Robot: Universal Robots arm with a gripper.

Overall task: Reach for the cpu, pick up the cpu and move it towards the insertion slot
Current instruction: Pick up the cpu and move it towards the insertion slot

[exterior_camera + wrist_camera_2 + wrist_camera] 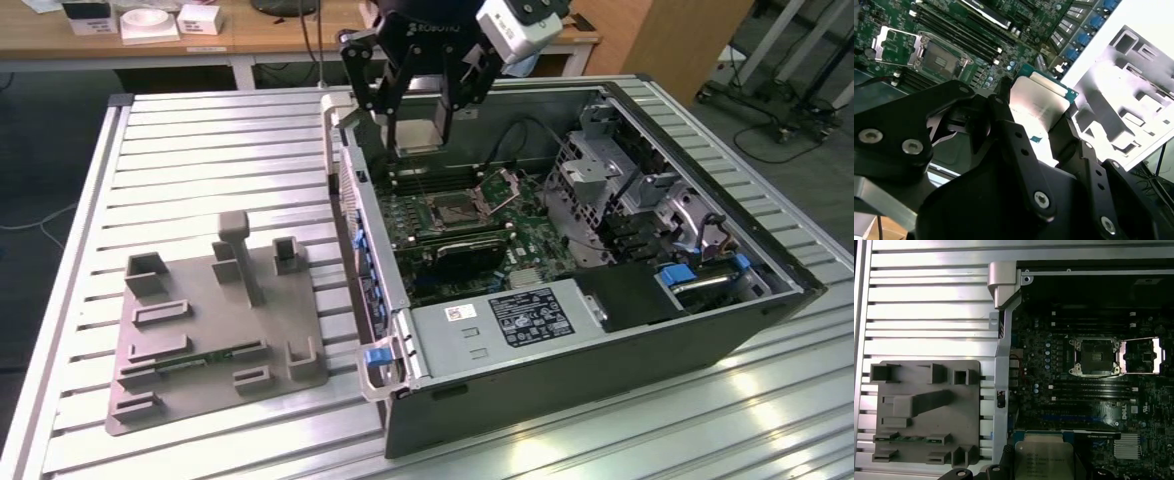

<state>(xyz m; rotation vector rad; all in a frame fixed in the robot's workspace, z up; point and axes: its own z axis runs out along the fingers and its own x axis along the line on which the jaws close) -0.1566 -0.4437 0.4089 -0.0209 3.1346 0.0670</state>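
— Above the open black computer case [627,300], where does the arm hang?

— High over the case's far corner in the exterior view, the black multi-link gripper [419,118] points downward from the wrist, its linkages splayed to either side.

— What do its fingers do?

— They are clamped on the small square silvery-grey chip with pale edges, the cpu [416,133], which sits flat between them. In the second wrist view the cpu [1035,104] shows its metal top wedged between the black fingers [1004,117]; in the first wrist view the cpu [1045,457] lies level.

— And the socket?

— The square silver-framed insertion slot [449,213] sits on the green motherboard [461,235] below the cpu, well apart from it, its hinged metal flap [503,187] raised.

— Anything else?

— The grey plastic tray [200,330] rests on the ribbed metal table [200,160], beside the case.
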